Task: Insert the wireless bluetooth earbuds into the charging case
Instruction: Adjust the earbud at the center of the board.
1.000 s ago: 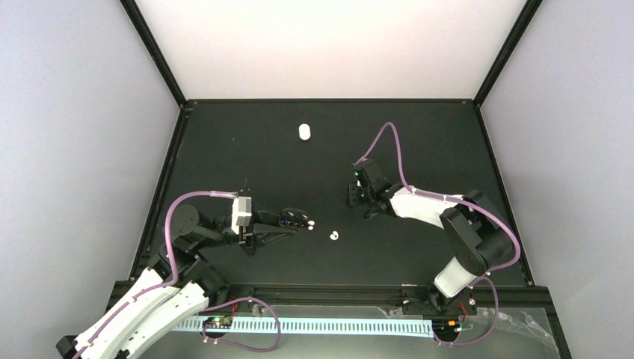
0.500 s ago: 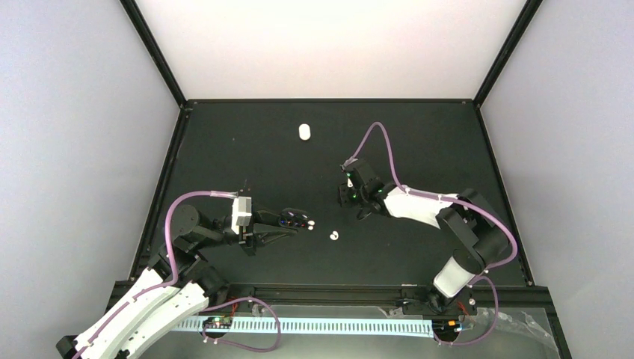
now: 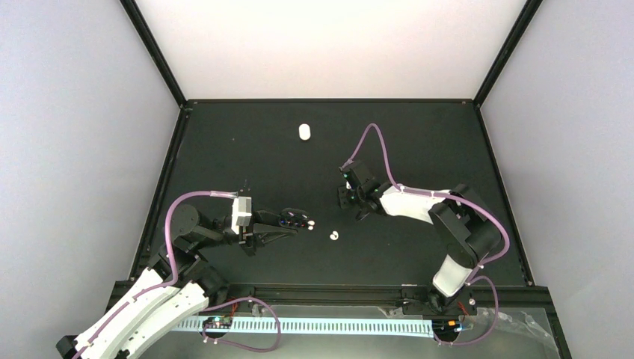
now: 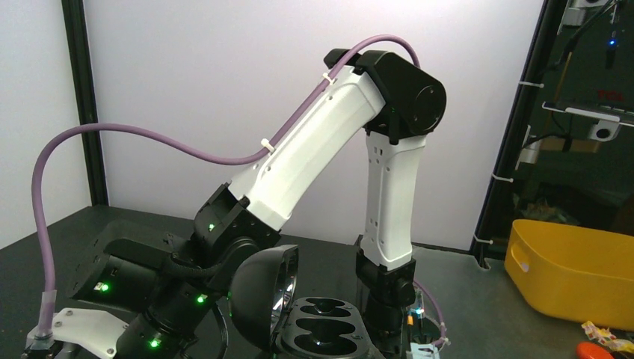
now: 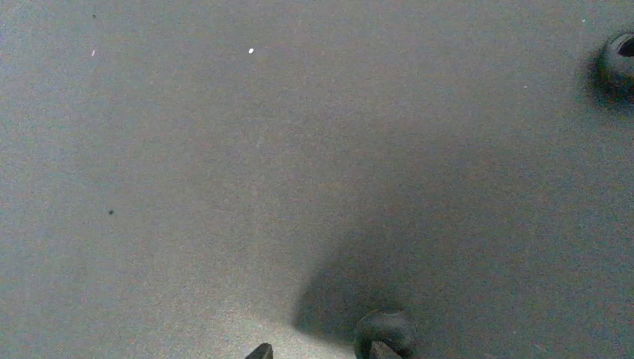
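My left gripper (image 3: 271,226) is shut on an open black charging case (image 3: 293,219). In the left wrist view its lid (image 4: 258,303) stands up and its wells (image 4: 323,330) look empty. Two white earbuds lie on the mat, one (image 3: 311,223) just right of the case and one (image 3: 334,235) farther right. My right gripper (image 3: 347,196) points down at the mat, its tips (image 5: 320,351) apart. A black earbud (image 5: 385,327) lies against its right fingertip (image 5: 379,350). A second black earbud (image 5: 617,63) lies at that view's top right edge.
A closed white oval case (image 3: 304,132) lies at the back centre of the black mat (image 3: 247,157). The right arm (image 4: 336,149) stands over the black case in the left wrist view. A yellow bin (image 4: 576,265) sits beyond the table.
My right gripper has moved left, toward the mat's centre. The left arm and the case have not moved.
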{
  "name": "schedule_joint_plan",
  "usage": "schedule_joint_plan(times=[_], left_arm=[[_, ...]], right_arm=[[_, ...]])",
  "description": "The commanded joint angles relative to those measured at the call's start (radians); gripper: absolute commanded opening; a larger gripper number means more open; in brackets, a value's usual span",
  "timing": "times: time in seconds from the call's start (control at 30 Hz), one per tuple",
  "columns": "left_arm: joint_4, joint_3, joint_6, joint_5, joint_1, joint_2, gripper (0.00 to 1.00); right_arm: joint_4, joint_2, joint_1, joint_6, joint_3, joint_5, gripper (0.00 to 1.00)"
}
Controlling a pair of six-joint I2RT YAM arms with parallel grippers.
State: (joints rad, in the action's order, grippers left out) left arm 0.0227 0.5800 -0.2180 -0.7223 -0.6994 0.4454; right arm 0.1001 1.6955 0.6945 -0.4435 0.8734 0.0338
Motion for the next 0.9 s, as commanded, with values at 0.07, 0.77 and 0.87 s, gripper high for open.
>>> schedule_joint_plan(times=[0.07, 0.77, 0.87], left_arm=[[-0.002, 0.020, 0.007, -0.017, 0.009, 0.000, 0.02], [-0.004, 0.020, 0.010, -0.017, 0.009, -0.002, 0.02], [-0.004, 0.020, 0.010, -0.017, 0.008, -0.004, 0.02]], right_arm=[[0.010, 0.004, -0.003, 0.002, 0.010, 0.072, 0.34], [0.033, -0.016, -0.004, -0.005, 0.000, 0.177, 0.21], [0.033, -0.015, -0.004, -0.005, 0.001, 0.182, 0.19]])
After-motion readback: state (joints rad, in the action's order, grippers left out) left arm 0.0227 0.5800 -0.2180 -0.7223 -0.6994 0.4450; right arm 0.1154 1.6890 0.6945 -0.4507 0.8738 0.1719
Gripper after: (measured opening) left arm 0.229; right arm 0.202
